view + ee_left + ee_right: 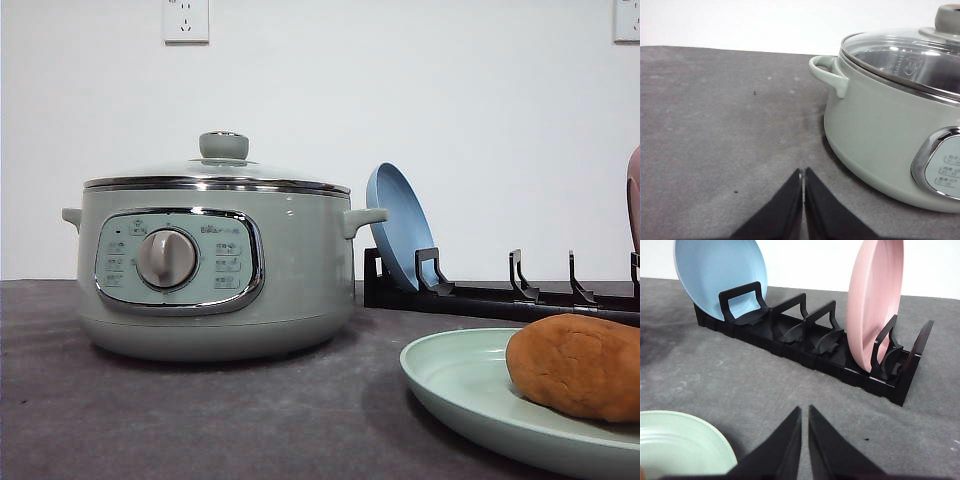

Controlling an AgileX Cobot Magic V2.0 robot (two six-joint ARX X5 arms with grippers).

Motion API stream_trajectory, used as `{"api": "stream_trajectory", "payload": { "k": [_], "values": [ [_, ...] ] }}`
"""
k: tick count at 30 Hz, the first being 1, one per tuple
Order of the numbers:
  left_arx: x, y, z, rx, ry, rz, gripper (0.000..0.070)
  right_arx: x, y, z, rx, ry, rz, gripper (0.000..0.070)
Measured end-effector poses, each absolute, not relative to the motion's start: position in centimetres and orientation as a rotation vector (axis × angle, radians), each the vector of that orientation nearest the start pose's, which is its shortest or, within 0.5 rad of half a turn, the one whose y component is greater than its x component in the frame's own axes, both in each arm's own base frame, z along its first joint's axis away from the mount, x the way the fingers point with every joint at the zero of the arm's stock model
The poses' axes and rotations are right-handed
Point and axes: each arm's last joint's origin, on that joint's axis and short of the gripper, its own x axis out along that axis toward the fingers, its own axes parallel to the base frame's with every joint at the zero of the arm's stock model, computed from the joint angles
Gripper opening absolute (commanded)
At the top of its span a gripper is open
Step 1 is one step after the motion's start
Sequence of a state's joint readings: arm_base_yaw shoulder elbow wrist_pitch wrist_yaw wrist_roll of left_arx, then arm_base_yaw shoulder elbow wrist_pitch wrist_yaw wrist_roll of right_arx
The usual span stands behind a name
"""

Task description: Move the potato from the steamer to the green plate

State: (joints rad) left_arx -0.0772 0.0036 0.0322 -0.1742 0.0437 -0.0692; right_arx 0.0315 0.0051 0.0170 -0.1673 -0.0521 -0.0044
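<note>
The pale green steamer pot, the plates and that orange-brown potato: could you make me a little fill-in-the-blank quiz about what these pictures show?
1. The rough orange-brown potato lies on the pale mint-green ____.
2. The glass lid of the sage-green steamer pot is ____ the pot.
3. In the black plate rack stand a blue plate and a ____ one.
4. The left gripper has its fingers ____.

Missing words: plate; on; pink; shut

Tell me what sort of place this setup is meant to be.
Probably a mock kitchen counter staged in a plain room. A steamer with its lid on stands on a dark grey table, a black dish rack holds blue and pink plates upright, and a potato lies on a green plate.
</note>
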Motion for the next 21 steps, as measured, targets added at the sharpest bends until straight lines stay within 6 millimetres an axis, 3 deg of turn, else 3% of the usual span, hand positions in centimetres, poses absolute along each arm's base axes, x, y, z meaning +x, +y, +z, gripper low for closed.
{"api": "stream_trajectory", "payload": {
  "k": [21],
  "values": [
    [9.45,-0.86,15.74,-0.067,0.150,-0.116,0.0000,9.57,0.45,15.28,-0.003,0.155,0.084,0.0013]
  ]
}}
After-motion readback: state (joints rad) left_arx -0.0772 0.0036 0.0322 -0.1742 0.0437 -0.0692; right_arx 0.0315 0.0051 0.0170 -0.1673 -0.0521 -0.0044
